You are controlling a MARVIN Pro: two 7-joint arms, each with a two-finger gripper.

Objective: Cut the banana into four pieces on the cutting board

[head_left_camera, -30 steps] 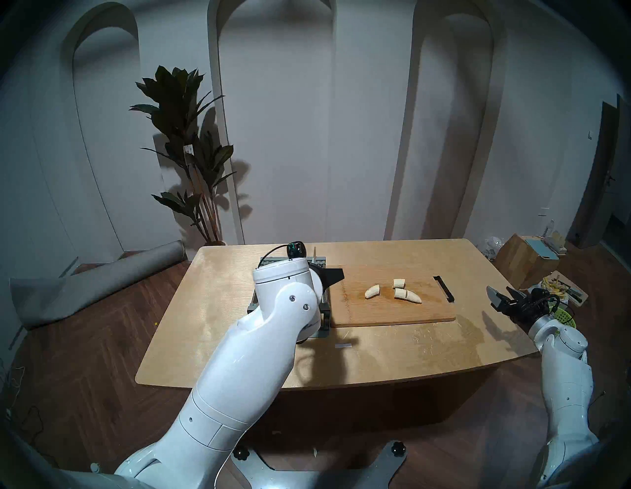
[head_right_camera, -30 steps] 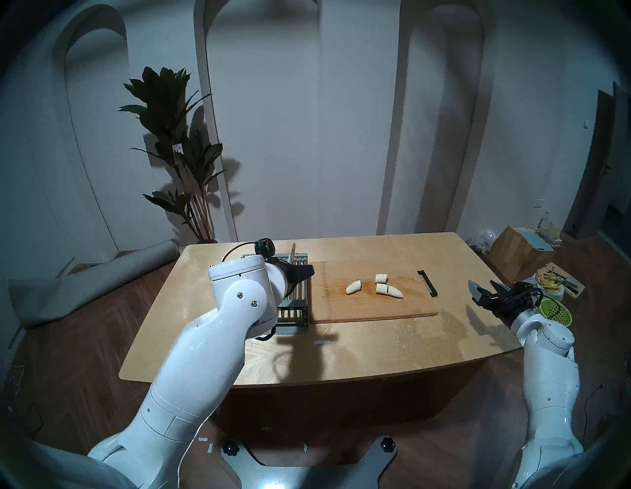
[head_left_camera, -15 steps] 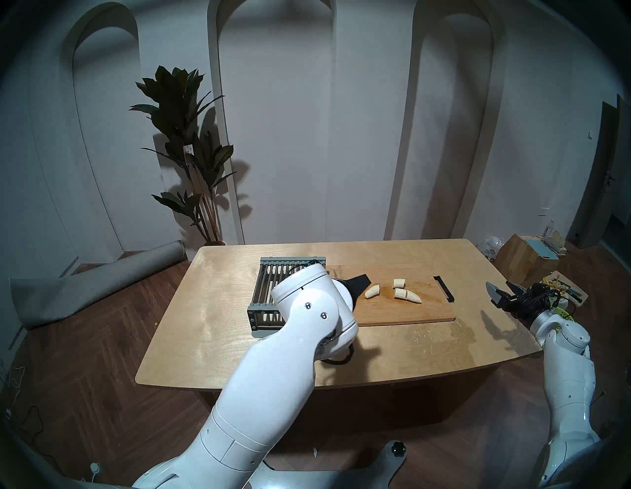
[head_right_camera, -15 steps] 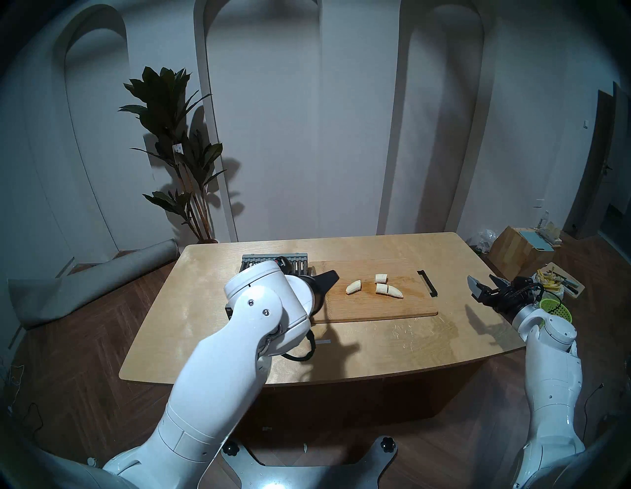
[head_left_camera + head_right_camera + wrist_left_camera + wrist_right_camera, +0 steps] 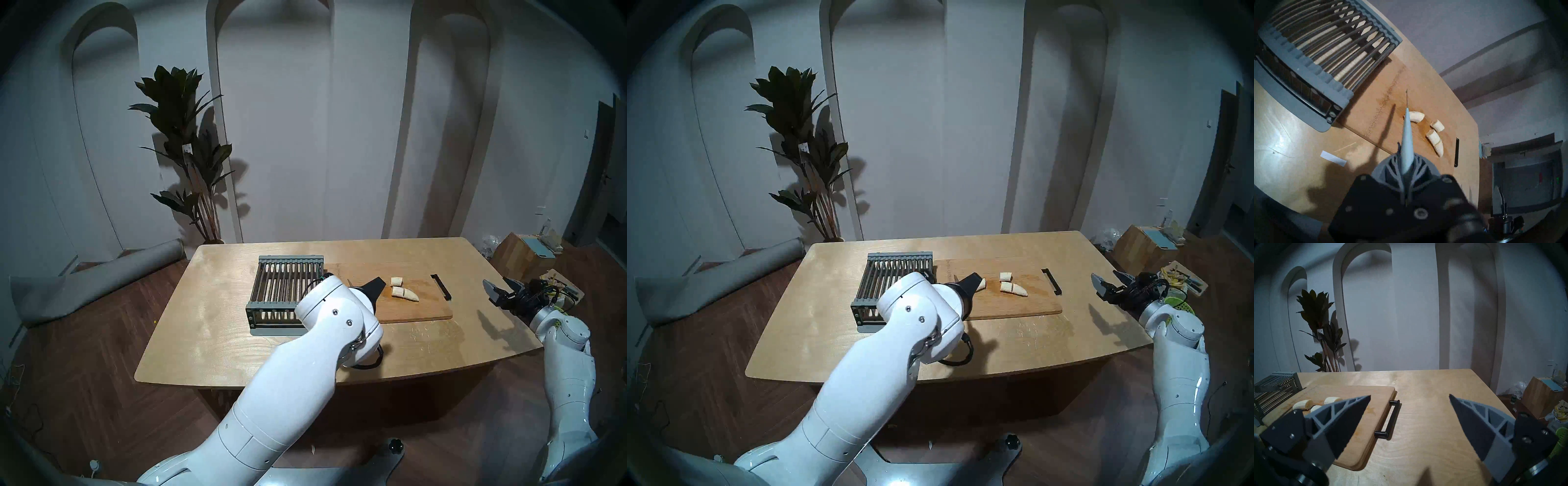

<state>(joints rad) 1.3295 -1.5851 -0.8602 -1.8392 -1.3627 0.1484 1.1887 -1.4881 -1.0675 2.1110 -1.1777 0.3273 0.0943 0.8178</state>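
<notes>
While the left gripper (image 5: 1407,171) is clamping its fingers together on a knife (image 5: 1406,129) with a pale grey handle and a thin blade seen edge-on, the banana (image 5: 1435,139) is lying in pale cream chunks on the cutting board (image 5: 417,310), just beyond and to the right of that gripper in the left wrist view. The nearest curved chunk (image 5: 1416,116) is sitting beside the knife's handle tip; whether they touch I cannot tell. Two more pieces are resting end to end farther right, another short one beside them. The right gripper (image 5: 1409,398) is hanging with its fingers spread wide and empty, over the wooden table (image 5: 210,325), the board's dark handle (image 5: 1390,419) lying between and just beyond its fingertips. A grey slatted rack (image 5: 285,292) is standing left of the board, and a potted plant (image 5: 183,142) is rising against the arched white wall behind
</notes>
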